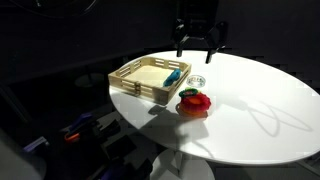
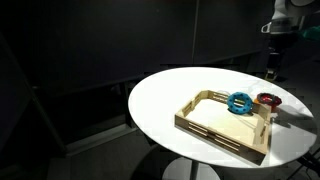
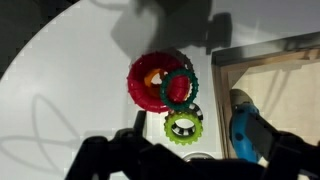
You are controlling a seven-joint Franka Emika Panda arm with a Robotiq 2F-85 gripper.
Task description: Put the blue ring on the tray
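white round surface (image 1: 262, 112), dark room | arm hangs upright above far edge | gripper (image 1: 200, 47) spread wide, empty | blue ring (image 1: 172, 76) lies in tray (image 1: 133, 86) | red ring (image 1: 195, 103) just beside tray

White round table (image 1: 262, 108) on a pedestal in a dark room. Red ring (image 3: 143, 85) lay on it, dark green ring (image 3: 180, 68) on top, light green ring (image 3: 171, 128) just beside.

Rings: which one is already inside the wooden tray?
The blue toothed plastic ring, lying inside the slatted wooden tray; the red ring, dark green ring and lime green ring sit outside it on the white table.
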